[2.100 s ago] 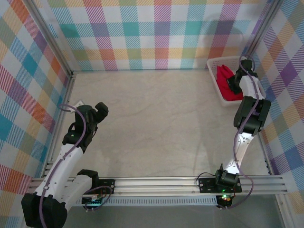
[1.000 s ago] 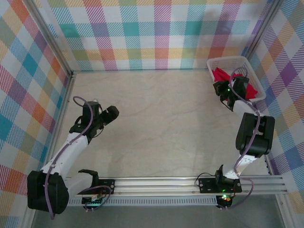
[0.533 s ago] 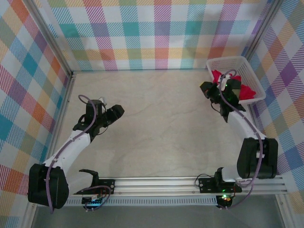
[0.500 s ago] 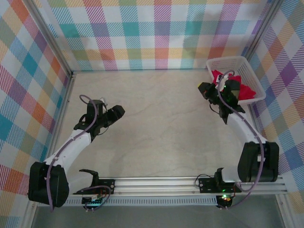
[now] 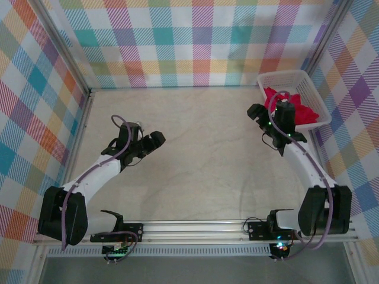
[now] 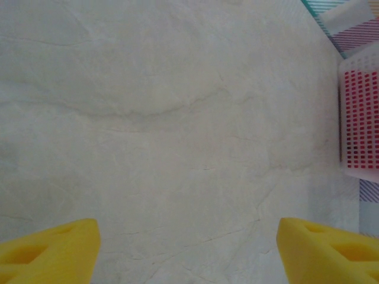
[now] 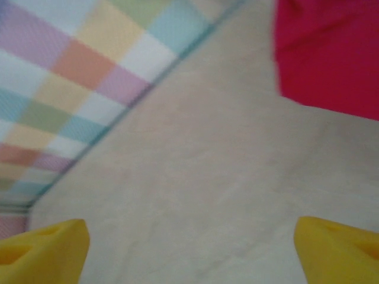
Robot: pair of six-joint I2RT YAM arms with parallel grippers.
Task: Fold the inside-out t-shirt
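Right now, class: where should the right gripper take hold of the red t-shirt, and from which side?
Probably pinch a raised fold of the t-shirt near the left rim of the basket, coming down from above with the open right gripper. The shirt lies crumpled inside, and the mesh walls block a sideways approach.

Lab test cell, plaid backdrop walls (image 5: pixel 177 41), aluminium rails (image 5: pixel 201 227)

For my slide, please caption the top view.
Left gripper and right gripper open above table; red t-shirt in corner basket.
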